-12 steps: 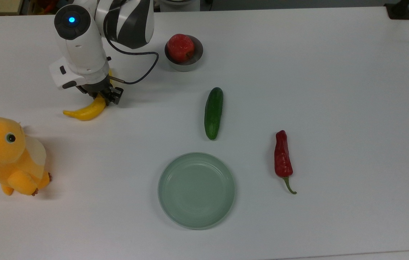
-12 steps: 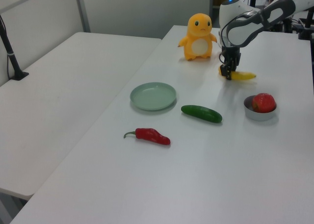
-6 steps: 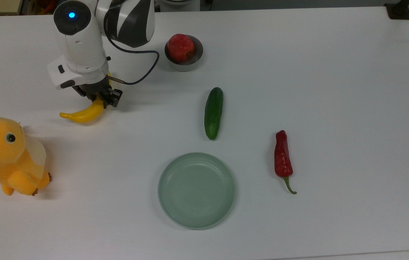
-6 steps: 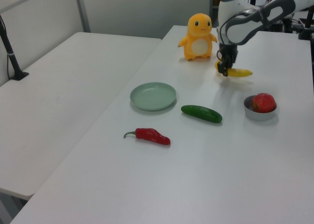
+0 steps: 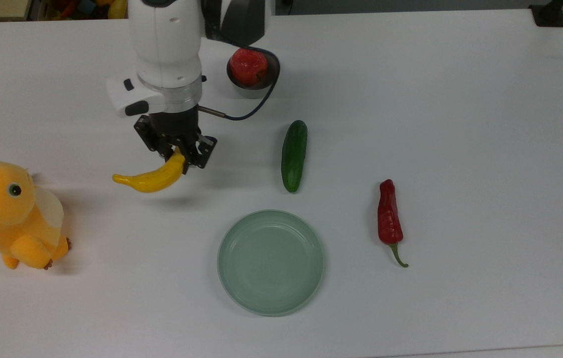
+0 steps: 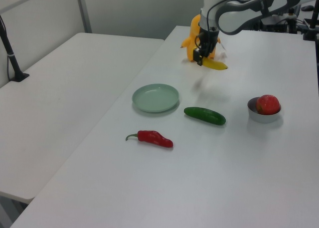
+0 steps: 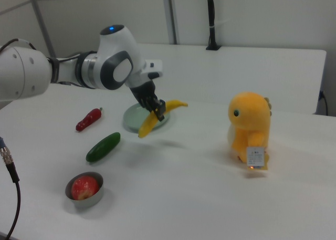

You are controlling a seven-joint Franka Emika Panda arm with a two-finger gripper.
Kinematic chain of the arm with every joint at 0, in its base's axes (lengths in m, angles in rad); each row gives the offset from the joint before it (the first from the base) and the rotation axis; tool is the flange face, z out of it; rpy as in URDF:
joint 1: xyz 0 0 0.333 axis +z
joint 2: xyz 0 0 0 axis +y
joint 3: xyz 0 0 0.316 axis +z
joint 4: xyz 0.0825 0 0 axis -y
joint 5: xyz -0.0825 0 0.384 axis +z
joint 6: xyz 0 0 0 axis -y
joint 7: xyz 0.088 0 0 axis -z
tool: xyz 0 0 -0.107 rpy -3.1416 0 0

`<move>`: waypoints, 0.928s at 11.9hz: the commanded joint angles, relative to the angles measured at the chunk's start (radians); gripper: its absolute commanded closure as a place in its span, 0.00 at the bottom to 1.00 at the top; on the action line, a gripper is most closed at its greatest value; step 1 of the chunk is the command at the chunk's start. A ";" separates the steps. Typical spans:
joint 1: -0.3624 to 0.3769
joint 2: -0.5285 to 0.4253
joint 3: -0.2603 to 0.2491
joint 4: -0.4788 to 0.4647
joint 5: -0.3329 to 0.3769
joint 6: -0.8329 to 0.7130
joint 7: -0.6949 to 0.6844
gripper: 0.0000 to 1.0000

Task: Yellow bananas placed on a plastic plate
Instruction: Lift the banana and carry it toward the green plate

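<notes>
i've got the gripper (image 5: pixel 178 155) clamped on the banana (image 5: pixel 151 178), held clear above the white table (image 5: pixel 460 124), its shadow below; plate (image 5: pixel 270 262) sits apart, bare. second white table (image 6: pixel 60 88) beside, grey walls behind.

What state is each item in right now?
gripper: shut on the banana
banana: held in the air above the table
plate: empty, flat on the table
metal bowl: holds a red fruit
cucumber: lying on the table
red chili: lying on the table
plush toy: standing upright
</notes>
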 commanded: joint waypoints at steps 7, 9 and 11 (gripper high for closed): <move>0.098 0.236 0.047 0.157 0.006 0.441 0.212 0.82; 0.112 0.264 0.053 0.159 0.007 0.542 0.214 0.80; 0.113 0.273 0.085 0.157 0.009 0.592 0.215 0.79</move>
